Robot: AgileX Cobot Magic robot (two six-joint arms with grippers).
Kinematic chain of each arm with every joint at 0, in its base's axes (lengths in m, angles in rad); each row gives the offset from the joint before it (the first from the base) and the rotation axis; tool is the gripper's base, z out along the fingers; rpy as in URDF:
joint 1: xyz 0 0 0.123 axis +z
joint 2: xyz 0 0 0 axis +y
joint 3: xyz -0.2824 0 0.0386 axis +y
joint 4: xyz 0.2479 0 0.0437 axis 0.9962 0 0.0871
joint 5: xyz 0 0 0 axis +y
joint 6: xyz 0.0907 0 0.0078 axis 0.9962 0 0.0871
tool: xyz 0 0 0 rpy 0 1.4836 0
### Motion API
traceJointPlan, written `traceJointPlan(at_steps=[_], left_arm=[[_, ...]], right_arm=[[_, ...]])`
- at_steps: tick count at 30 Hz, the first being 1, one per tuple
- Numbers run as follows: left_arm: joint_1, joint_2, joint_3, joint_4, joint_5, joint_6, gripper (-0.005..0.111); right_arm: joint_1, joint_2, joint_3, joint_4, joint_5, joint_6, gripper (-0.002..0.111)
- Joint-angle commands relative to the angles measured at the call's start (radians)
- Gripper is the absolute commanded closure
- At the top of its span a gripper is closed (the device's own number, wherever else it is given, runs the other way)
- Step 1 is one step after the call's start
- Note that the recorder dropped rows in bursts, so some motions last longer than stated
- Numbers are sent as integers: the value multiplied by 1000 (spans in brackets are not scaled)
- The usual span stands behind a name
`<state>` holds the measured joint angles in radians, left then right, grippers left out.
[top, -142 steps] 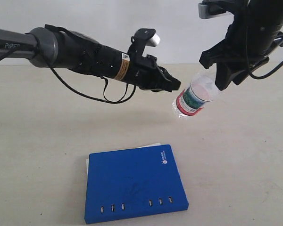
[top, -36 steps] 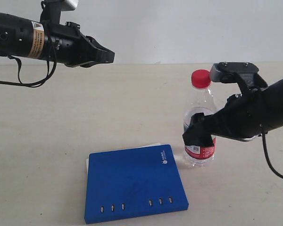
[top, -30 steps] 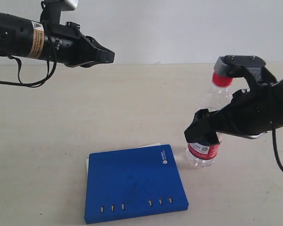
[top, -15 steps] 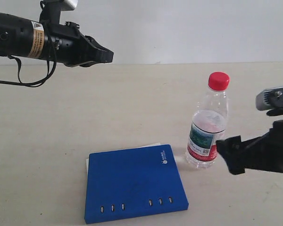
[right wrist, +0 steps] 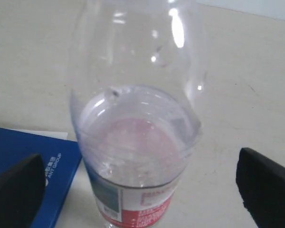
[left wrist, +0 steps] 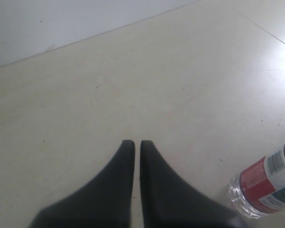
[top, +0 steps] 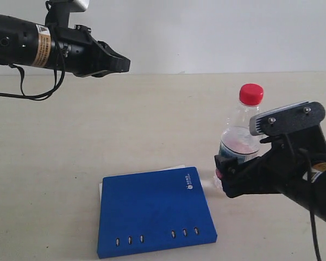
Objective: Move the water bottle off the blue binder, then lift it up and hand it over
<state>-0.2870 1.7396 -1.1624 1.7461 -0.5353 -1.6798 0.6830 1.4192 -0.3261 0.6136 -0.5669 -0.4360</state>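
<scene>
The water bottle (top: pixel 243 122) stands upright on the table, red cap up, just right of the blue binder (top: pixel 152 212) and off it. My right gripper (top: pixel 227 176) is open in front of the bottle's labelled lower part. In the right wrist view the bottle (right wrist: pixel 137 142) sits between the two wide-spread fingers (right wrist: pixel 16 190), with a gap on each side. My left gripper (top: pixel 125 64) hangs high at the far left, shut and empty. Its view shows the shut left gripper (left wrist: pixel 137 142) over bare table and the bottle's base (left wrist: pixel 263 185) off to one side.
The binder lies flat near the table's front edge, with white pages (top: pixel 171 167) peeking out at its far side. A pale wall (top: pixel 206 32) closes off the back of the beige table (top: pixel 98 136). A corner of the binder (right wrist: pixel 23 156) lies next to the bottle.
My right gripper let go of the bottle about a second ago and backed away to the right. Now it has come back, open, round the bottle's lower part. The left arm has moved up and to the left.
</scene>
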Motion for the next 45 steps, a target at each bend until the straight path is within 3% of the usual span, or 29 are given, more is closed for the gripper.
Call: traceJointPlan(at_steps=[1, 16, 27, 34, 41, 45], left_arm=[[-1, -5, 3, -2, 3, 5, 102], [-1, -5, 3, -2, 9, 5, 102], [-1, -5, 3, -2, 2, 5, 102], [-1, -5, 3, -2, 2, 5, 102], [-1, -5, 3, -2, 10, 10, 102], [-1, -5, 3, -2, 10, 10, 102]], right_arm=[[2, 85, -28, -6, -38, 9, 3], [2, 138, -30, -24, -99, 114, 3], [2, 231, -136, -24, -50, 101, 3], [2, 263, -136, 105, -94, -25, 3], [2, 267, -136, 84, -106, 9, 3], [2, 267, -136, 92, -113, 11, 12]])
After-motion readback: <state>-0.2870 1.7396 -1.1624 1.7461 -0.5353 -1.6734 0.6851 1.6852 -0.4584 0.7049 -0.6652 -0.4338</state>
